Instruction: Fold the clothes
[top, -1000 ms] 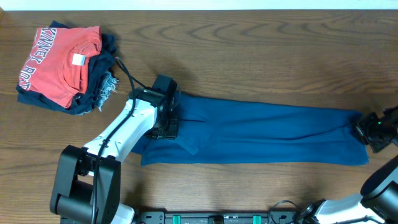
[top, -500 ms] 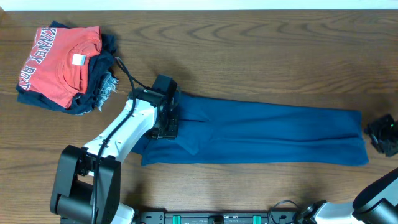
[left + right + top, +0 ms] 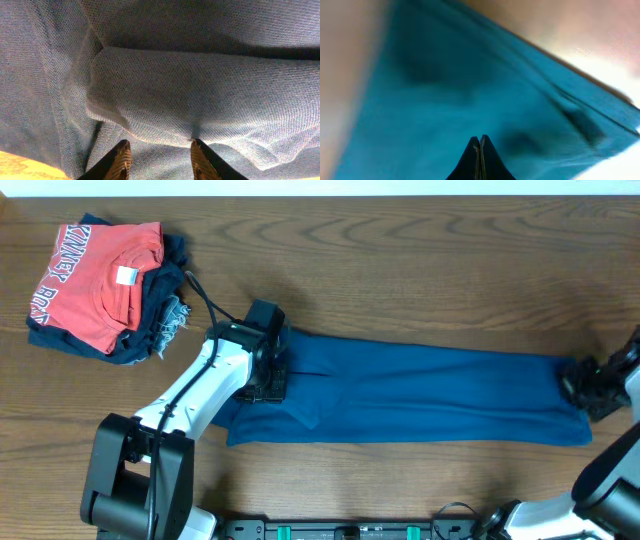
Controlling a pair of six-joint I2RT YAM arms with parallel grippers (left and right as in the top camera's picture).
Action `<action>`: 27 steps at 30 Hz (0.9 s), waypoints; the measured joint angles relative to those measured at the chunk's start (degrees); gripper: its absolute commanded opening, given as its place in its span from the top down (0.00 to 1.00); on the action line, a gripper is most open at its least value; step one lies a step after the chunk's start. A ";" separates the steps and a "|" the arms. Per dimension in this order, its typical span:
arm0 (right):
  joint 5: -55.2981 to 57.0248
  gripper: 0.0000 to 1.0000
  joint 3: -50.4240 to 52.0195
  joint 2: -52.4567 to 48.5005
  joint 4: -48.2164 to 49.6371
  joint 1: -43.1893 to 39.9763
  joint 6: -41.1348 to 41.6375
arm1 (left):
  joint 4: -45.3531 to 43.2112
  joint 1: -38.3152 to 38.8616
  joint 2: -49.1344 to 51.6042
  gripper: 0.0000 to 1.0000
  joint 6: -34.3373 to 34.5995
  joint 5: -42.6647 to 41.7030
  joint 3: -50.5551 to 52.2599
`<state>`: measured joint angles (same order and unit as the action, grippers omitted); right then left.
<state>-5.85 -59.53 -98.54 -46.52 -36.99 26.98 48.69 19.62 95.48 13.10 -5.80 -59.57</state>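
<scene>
- The left hand (image 3: pixel 157 160) is held with its fingers apart, and a fold of the clothes (image 3: pixel 430 395) lies just ahead of them.
- The right hand (image 3: pixel 480 150) is closed together, with the clothes' end spread beneath it.

I'm over a wooden table (image 3: pixel 400 260): dark brown, long wavy grain running left-right, matte finish. A thin pale strip (image 3: pixel 320 186) runs along the far edge (wall or floor, can't tell). Light from above is even, w/ soft shadows only. In my left wrist cam a sliver of the table at btm left glows warm yellow. In my right wrist cam the table is blurred tan, w/ a blown-out white patch (image 3: pixel 615 165) at btm right.
</scene>
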 measured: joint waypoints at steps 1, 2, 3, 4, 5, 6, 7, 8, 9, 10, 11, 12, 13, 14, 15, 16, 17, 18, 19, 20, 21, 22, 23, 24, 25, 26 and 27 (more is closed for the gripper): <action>1.09 0.99 0.55 -0.57 -0.31 -0.46 0.52 | 0.00 0.00 0.00 0.58 0.00 0.00 0.00; 1.75 0.99 0.85 -0.90 -0.33 -0.76 0.85 | 0.02 0.00 0.00 0.56 0.00 0.00 0.00; 2.43 0.98 1.01 -1.09 -0.28 -1.33 1.16 | 0.15 -0.02 0.00 0.52 -0.02 0.00 0.00; 2.71 0.97 1.01 -1.14 0.00 -1.88 1.38 | 0.52 -0.02 0.00 0.50 -0.15 0.00 -0.02; 2.64 0.96 1.01 -1.14 0.66 -2.64 1.49 | 1.11 -0.02 0.00 0.50 -0.07 0.00 -0.11; 2.25 0.94 1.01 -1.14 1.27 -3.17 1.44 | 1.81 -0.07 0.00 0.50 0.02 0.02 -0.28; 0.98 0.92 1.01 -1.14 2.19 -3.96 0.85 | 2.45 -0.13 0.00 0.49 0.00 0.02 -0.61; -0.72 0.90 1.01 -1.14 3.34 -4.52 -0.11 | 2.78 -0.22 0.00 0.49 0.00 0.00 -1.09; -2.93 0.87 1.01 -1.14 4.57 -5.14 -1.31 | 2.91 -0.37 0.00 0.48 -0.02 0.00 -1.81; -5.51 0.84 1.01 -1.14 5.75 -5.51 -2.86 | 2.84 -0.57 0.00 0.44 -0.02 0.00 -2.67; -7.48 0.81 1.01 -1.14 6.38 -5.77 -3.93 | 2.54 -0.74 0.00 0.43 -0.15 0.00 -3.45; -9.70 0.78 1.01 -1.14 6.86 -5.92 -5.25 | 2.29 -0.87 0.00 0.41 -0.17 0.00 -3.96; -12.00 0.76 1.01 -1.14 7.06 -5.97 -6.62 | 2.23 -1.01 0.00 0.40 -0.13 0.02 -4.39; -13.73 0.74 1.01 -1.14 7.06 -5.97 -7.54 | 2.21 -1.09 0.00 0.39 -0.09 0.02 -4.48; -15.21 0.73 1.01 -1.14 6.99 -5.95 -8.37 | 2.16 -1.14 0.00 0.38 -0.02 0.02 -4.48; -16.48 0.73 1.01 -1.14 6.99 -5.95 -9.16 | 1.88 -1.14 0.00 0.38 0.00 0.04 -4.44; -17.64 0.73 1.01 -1.14 6.93 -5.95 -9.84 | 1.44 -1.14 0.00 0.37 -0.02 0.20 -4.42; -18.51 0.73 1.01 -1.14 6.82 -5.95 -10.36 | 0.92 -1.14 0.00 0.37 0.00 0.44 -4.37; -19.02 0.72 1.01 -1.14 6.73 -5.95 -10.64 | 0.22 -1.14 0.00 0.36 -0.04 0.83 -4.09; -19.50 0.72 1.01 -1.14 6.69 -5.95 -10.95 | -0.39 -1.14 0.00 0.36 -0.02 1.40 -3.69; -19.85 0.72 1.01 -1.14 6.67 -5.95 -11.15 | -0.92 -1.14 0.00 0.36 0.00 1.99 -2.99; -20.20 0.72 1.01 -1.14 6.67 -5.95 -11.32 | -1.22 -1.14 0.07 0.36 0.00 2.45 -2.38; -20.39 0.72 1.01 -1.14 6.67 -5.95 -11.39 | -1.49 -1.14 0.28 0.37 -0.02 2.89 -1.75; -20.61 0.72 1.01 -1.14 6.64 -5.95 -11.54 | -1.77 -1.14 0.70 0.38 0.00 3.23 -1.29; -20.74 0.71 1.01 -1.14 6.67 -5.95 -11.58 | -2.14 -1.14 1.31 0.41 0.00 3.34 -1.07; -20.85 0.71 1.01 -1.14 6.69 -5.95 -11.65 | -2.40 -1.14 1.79 0.46 0.00 3.43 -0.98; -21.00 0.71 1.01 -1.14 6.69 -5.95 -11.76 | -2.62 -1.14 2.29 0.53 0.24 3.43 -0.94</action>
<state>-26.85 -58.52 -99.68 -39.83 -42.94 15.22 46.06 18.48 97.78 13.34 -2.37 -60.51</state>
